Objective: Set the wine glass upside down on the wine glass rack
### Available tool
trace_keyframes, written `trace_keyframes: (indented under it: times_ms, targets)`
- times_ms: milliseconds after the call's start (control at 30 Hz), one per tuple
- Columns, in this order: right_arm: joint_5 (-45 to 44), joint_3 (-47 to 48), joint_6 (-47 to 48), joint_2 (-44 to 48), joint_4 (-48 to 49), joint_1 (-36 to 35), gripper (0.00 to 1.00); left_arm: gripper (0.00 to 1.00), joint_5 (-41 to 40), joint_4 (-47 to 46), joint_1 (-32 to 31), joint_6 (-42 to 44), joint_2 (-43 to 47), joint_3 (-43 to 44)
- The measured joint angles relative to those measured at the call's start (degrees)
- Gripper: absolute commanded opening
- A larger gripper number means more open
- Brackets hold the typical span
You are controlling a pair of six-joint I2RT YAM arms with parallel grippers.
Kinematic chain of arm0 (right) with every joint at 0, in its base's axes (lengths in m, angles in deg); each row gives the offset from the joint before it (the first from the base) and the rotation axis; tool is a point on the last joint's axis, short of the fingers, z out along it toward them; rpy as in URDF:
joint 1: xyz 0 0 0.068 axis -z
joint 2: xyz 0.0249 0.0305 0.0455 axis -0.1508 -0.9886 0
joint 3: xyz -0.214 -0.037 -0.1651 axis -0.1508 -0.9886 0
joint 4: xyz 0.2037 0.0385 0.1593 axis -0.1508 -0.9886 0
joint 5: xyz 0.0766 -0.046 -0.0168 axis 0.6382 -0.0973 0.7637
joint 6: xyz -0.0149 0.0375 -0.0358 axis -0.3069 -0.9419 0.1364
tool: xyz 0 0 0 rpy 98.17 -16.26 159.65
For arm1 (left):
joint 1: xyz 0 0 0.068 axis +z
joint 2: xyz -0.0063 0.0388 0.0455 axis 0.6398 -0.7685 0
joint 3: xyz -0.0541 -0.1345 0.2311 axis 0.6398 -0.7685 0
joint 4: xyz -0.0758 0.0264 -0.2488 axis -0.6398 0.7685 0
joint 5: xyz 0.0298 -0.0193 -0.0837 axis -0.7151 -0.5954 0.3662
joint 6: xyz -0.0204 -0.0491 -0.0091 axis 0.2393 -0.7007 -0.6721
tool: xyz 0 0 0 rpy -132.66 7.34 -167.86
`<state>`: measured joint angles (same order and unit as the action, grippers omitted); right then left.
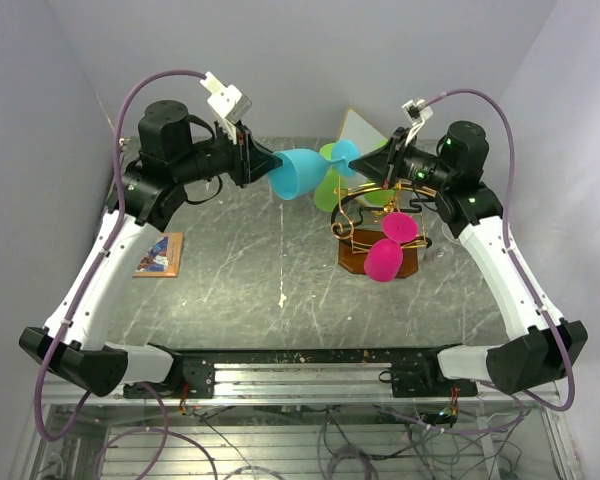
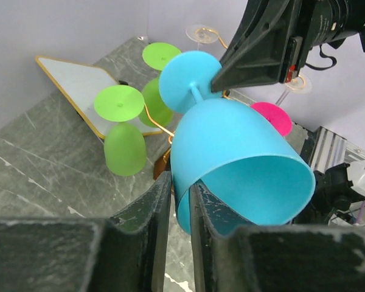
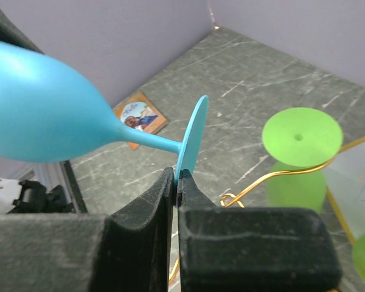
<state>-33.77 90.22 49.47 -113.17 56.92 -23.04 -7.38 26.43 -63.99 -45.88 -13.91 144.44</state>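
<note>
- Wine glass (image 1: 298,175) hangs sideways above the tabletop (image 1: 240,280), foot toward the rack (image 1: 348,262) on the right arm's side.
- Right gripper (image 3: 176,182) pinches the foot's edge; left gripper (image 2: 179,194) straddles the bowl rim, grip impossible to tell.

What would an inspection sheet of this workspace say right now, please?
Surface: grey marbled table, one small pale fleck near the middle.
Job's things: blue wine glass held sideways in the air between both arms; wine glass rack stands at the right, with green glasses and a pink glass hanging on it.
Clutter: white gold-edged panel behind the rack; picture tile at the left.
Grippers: right gripper shut on the glass's foot; left gripper has its jaws astride the bowl's rim, grip unclear.
Cables: purple cable loops over each arm; loose wires below the near edge.
Surroundings: plain pale walls; nothing else seen.
</note>
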Motion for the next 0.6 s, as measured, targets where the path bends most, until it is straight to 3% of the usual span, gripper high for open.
trace_keyframes:
  times_ms: [467,600]
  targets:
    - [-7.8,3.4,11.6,0.2,-6.1,1.3,0.0,0.73,-0.5,4.7,0.0,8.2,1.4,-1.3]
    - [-8.9,3.9,16.2,1.2,-7.7,1.3,0.0,0.91,-3.0,7.8,0.0,13.0,2.7,-1.3]
